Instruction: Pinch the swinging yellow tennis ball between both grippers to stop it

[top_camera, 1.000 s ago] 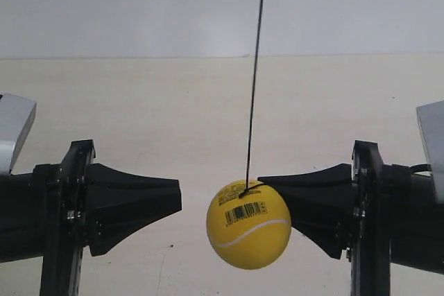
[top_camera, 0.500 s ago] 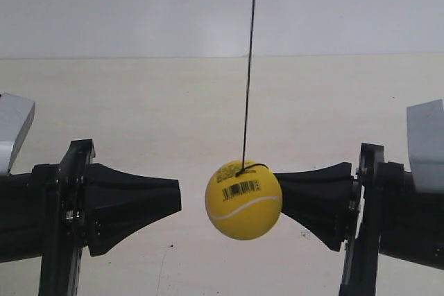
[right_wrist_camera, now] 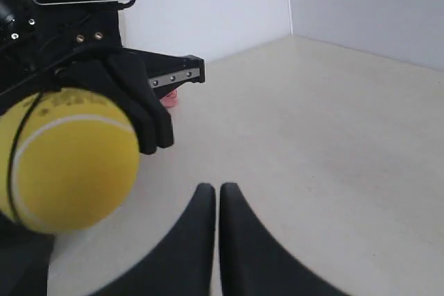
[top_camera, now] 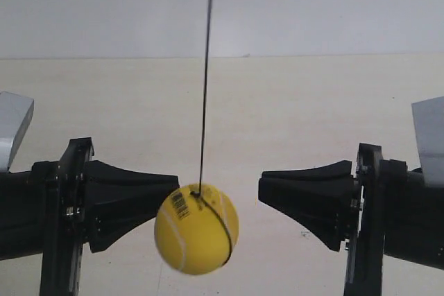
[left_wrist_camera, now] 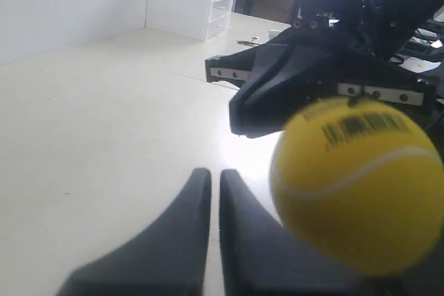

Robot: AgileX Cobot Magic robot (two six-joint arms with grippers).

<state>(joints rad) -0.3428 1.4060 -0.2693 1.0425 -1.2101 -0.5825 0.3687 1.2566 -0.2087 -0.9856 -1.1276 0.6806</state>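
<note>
The yellow tennis ball (top_camera: 196,230) hangs on a thin black string (top_camera: 205,81) and is blurred by motion. It overlaps the tip of my left gripper (top_camera: 170,188), the arm at the exterior view's left. In the left wrist view the ball (left_wrist_camera: 361,185) looms large beside the shut, empty jaws of the left gripper (left_wrist_camera: 209,171); whether it touches them I cannot tell. My right gripper (top_camera: 262,188) stands apart from the ball, with a clear gap between. The right wrist view has the right gripper (right_wrist_camera: 211,186) shut and empty, and the ball (right_wrist_camera: 66,161) large at the left edge, in front of the opposite gripper.
The cream table (top_camera: 312,102) runs back to a white wall. A white drawer unit (left_wrist_camera: 208,1) stands at the table's far end in the left wrist view. A small pink object (right_wrist_camera: 170,98) lies behind the left gripper's frame.
The ball has swung from the right gripper's tip across the gap to the left gripper's tip and turned, so its barcode now faces left. Both grippers have barely moved.
</note>
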